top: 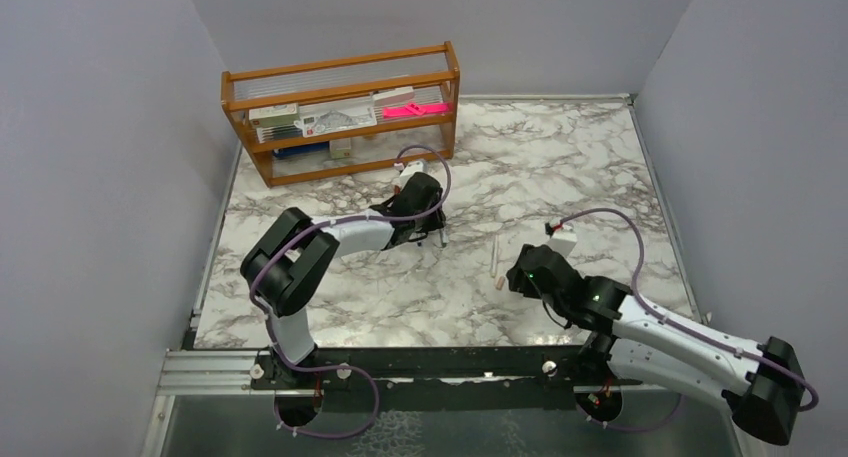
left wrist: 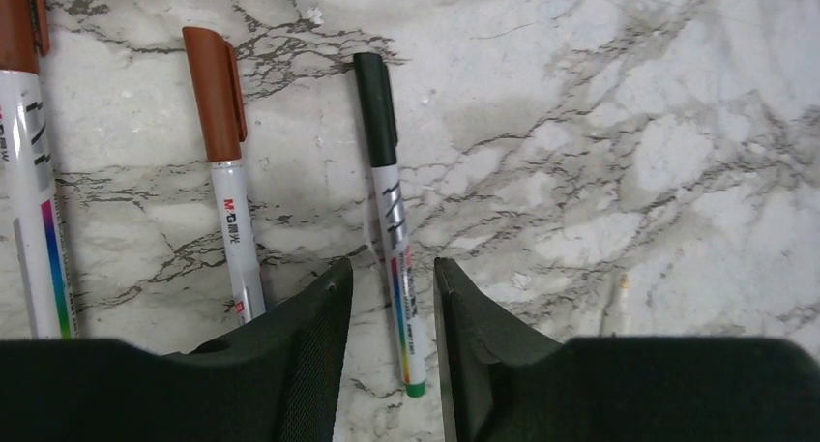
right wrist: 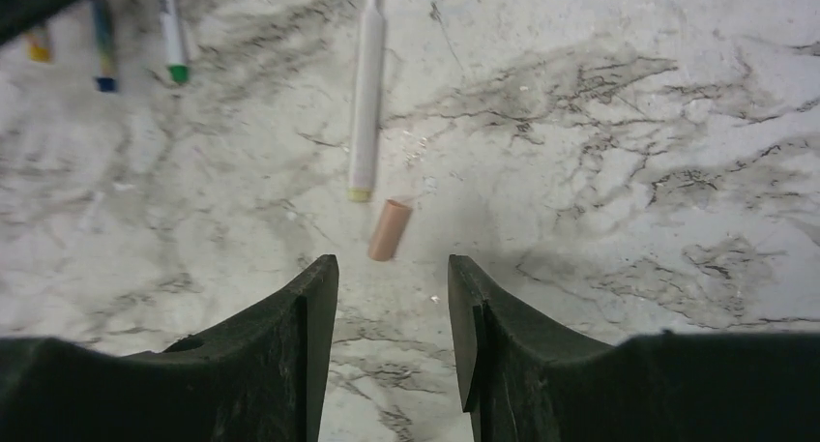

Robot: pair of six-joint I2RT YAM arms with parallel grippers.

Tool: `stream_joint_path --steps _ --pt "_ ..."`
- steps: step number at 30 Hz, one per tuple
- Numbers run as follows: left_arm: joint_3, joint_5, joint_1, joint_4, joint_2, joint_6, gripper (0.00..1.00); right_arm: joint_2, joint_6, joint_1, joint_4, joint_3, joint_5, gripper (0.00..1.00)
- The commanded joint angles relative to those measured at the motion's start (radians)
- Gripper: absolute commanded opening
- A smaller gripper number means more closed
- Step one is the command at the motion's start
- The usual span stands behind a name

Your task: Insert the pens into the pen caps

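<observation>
Pens: black-capped pen (left wrist: 387,171) lies flat on the marble desk (left wrist: 629,123) between the parted jaws of the released left tool (left wrist: 392,268), with a brown-capped pen (left wrist: 227,171) beside it. Right tool (right wrist: 392,263), released and empty, hovers just behind a peach cap (right wrist: 390,229) near the end of an uncapped white pen (right wrist: 366,94).

Table (left wrist: 629,123) white, grey-veined marble; brown cap (left wrist: 215,94); black cap (left wrist: 377,108); peach cap (right wrist: 390,229).

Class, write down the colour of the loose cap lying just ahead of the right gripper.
Pale peach; the cap shows best in the right wrist view.
</observation>
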Motion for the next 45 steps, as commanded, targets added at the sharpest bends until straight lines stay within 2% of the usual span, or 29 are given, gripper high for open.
stream_joint_path --steps 1,6,9,13,19,25,27,28,34,38,41,45 --pt "-0.012 0.069 0.002 0.02 -0.15 0.037 0.39 0.161 -0.042 0.002 0.065 0.052 0.04 0.47" --pt "-0.048 0.056 -0.002 -0.018 -0.3 0.064 0.39 0.384 -0.111 0.002 0.147 0.155 0.059 0.47" --pt "-0.097 0.049 -0.006 -0.032 -0.389 0.078 0.4 0.5 -0.117 0.001 0.163 0.198 0.076 0.42" --pt "-0.168 0.023 -0.008 -0.08 -0.495 0.088 0.4 0.583 -0.144 -0.009 0.25 0.19 0.059 0.41" --pt "-0.278 0.01 -0.008 -0.101 -0.623 0.094 0.39 0.696 -0.159 -0.033 0.283 0.222 0.055 0.37" --pt "-0.328 0.018 -0.006 -0.103 -0.664 0.093 0.39 0.778 -0.164 -0.04 0.301 0.244 0.024 0.19" --pt "-0.332 0.024 -0.006 -0.101 -0.661 0.091 0.39 0.788 -0.158 -0.04 0.303 0.243 0.008 0.06" --pt "-0.333 0.028 -0.006 -0.098 -0.661 0.09 0.39 0.786 -0.155 -0.04 0.306 0.242 0.001 0.02" --pt "-0.357 0.076 -0.006 -0.022 -0.64 0.071 0.39 0.692 -0.113 -0.04 0.365 0.191 -0.099 0.01" --pt "-0.444 0.237 -0.003 0.227 -0.646 0.043 0.4 0.493 -0.121 -0.038 0.554 0.079 -0.204 0.01" --pt "-0.489 0.35 -0.002 0.397 -0.658 -0.004 0.52 0.317 -0.156 -0.038 0.731 -0.029 -0.281 0.01" --pt "-0.5 0.422 -0.002 0.511 -0.669 -0.045 0.69 0.18 -0.219 -0.038 0.843 -0.09 -0.347 0.01"
